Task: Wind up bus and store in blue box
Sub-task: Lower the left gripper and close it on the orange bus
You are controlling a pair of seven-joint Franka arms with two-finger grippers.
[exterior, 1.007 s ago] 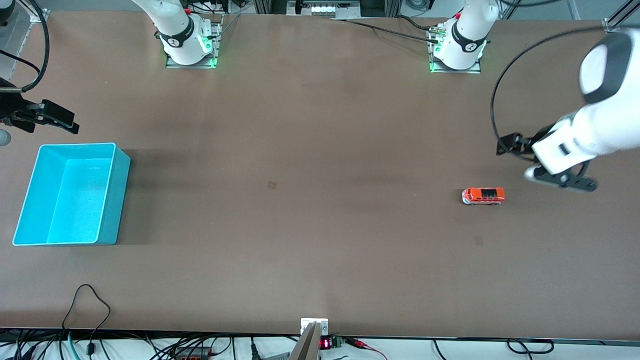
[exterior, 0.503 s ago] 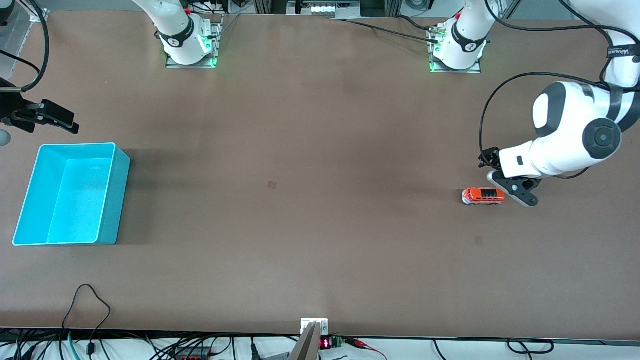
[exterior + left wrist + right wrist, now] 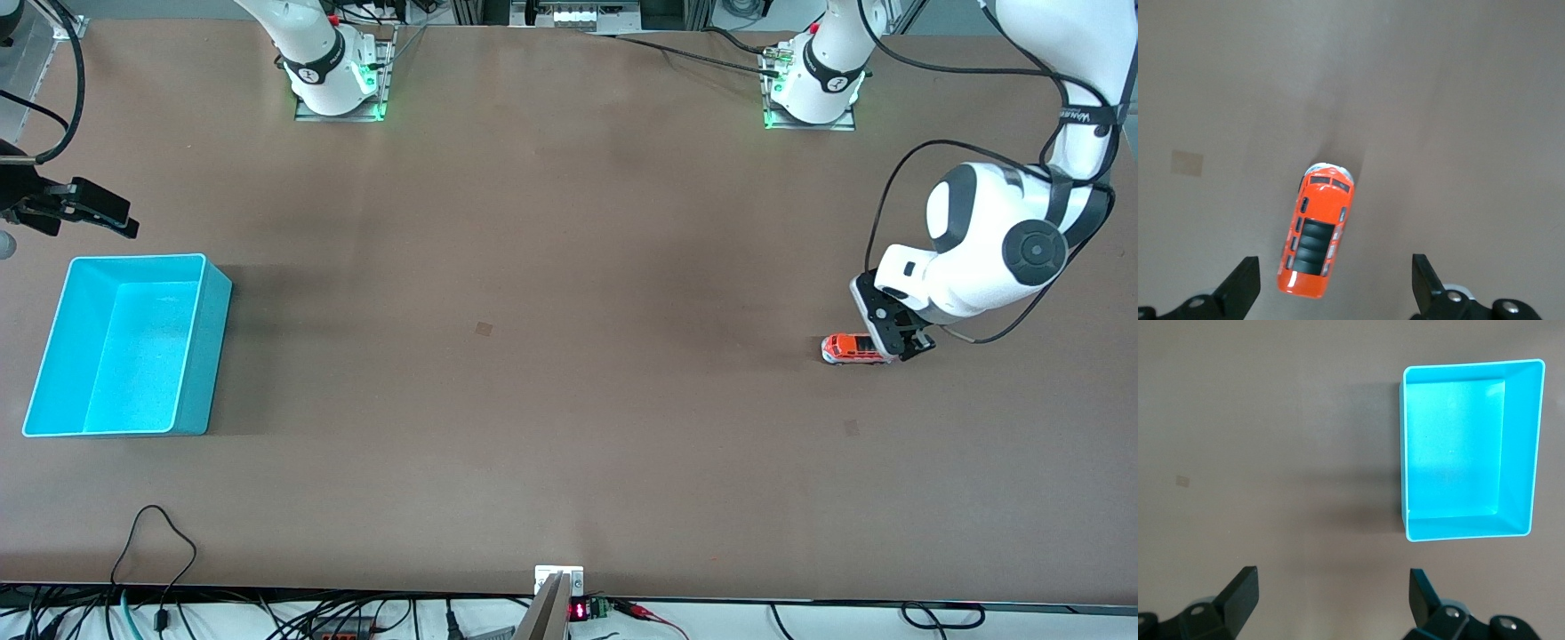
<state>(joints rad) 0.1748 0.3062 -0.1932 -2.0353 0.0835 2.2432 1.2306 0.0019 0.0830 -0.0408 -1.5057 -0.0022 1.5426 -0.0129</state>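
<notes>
Two arms share this brown worktop (image 3: 569, 356), and we see only the left one at work. Its tool (image 3: 1336, 293) hangs over the tail end of the small orange-red toy bus with dark roof windows (image 3: 1315, 237), fingers spread wide and holding nothing, one finger to each side of the bus with clear gaps between. The bus stands on its wheels near the left arm's end of the worktop (image 3: 855, 348), untouched as far as we can tell. We judge the wide spread is there so the fingers can drop past the flanks and close across the body, which suits gripping it for winding. The large turquoise plastic box with tall thin walls (image 3: 124, 345) sits empty at the right arm's end, well apart from the bus. The right tool (image 3: 1331, 607), likewise wide open and empty, waits above the worktop just beside that box (image 3: 1471, 447), presumably placed to take the bus later.
</notes>
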